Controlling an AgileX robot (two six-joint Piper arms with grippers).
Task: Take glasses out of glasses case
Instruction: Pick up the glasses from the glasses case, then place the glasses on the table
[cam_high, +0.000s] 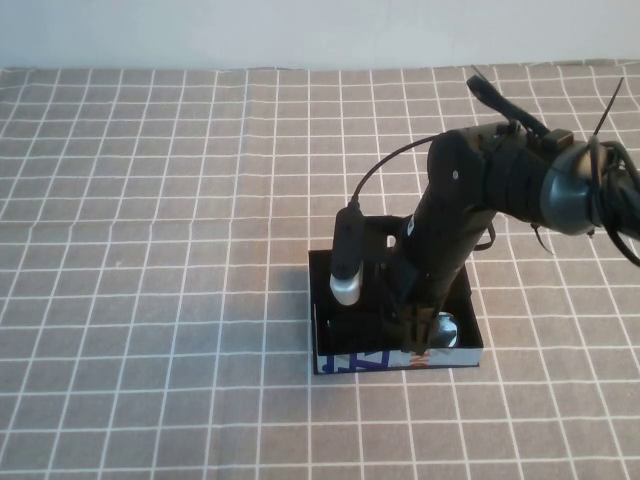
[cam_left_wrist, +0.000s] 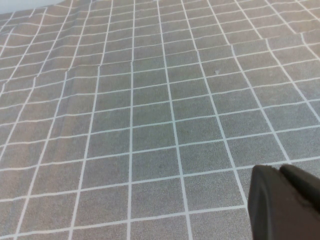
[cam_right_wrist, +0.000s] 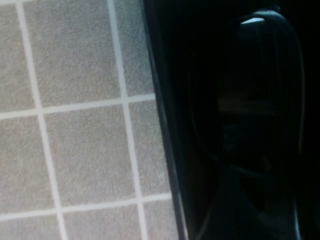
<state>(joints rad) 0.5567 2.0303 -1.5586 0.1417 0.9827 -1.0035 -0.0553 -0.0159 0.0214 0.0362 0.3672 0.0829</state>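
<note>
Across the tabletop (cam_high: 150, 200) runs a grey cloth with a white grid, bare over its whole nine o'clock side in the high view. Only a dark corner of the left end effector (cam_left_wrist: 285, 202) shows, in the left wrist view, hanging over bare grid cloth; whether its fingers are parted or closed cannot be told, and it does not appear in the high view at all.

Moving toward the centre, slightly to the five o'clock side of the middle, sits the glasses case (cam_high: 395, 360), a black open box with a light front edge printed in blue and orange turned toward six o'clock. A black cylinder with a white tip (cam_high: 346, 262) hangs off the right arm over the case's nine o'clock half.

From three o'clock the right arm (cam_high: 500, 180) reaches in and bends steeply down, so that the right end effector (cam_high: 420, 335) is lowered inside the case near its front wall. Its fingers are buried in the dark interior, so I cannot tell whether they are parted or closed on anything. Just beside it at three o'clock lies a rounded glossy shape, probably a lens of the glasses (cam_high: 447, 330), inside the case. The right wrist view shows the case wall (cam_right_wrist: 165, 125) meeting the cloth and a dark curved frame outline (cam_right_wrist: 265, 75) within.
</note>
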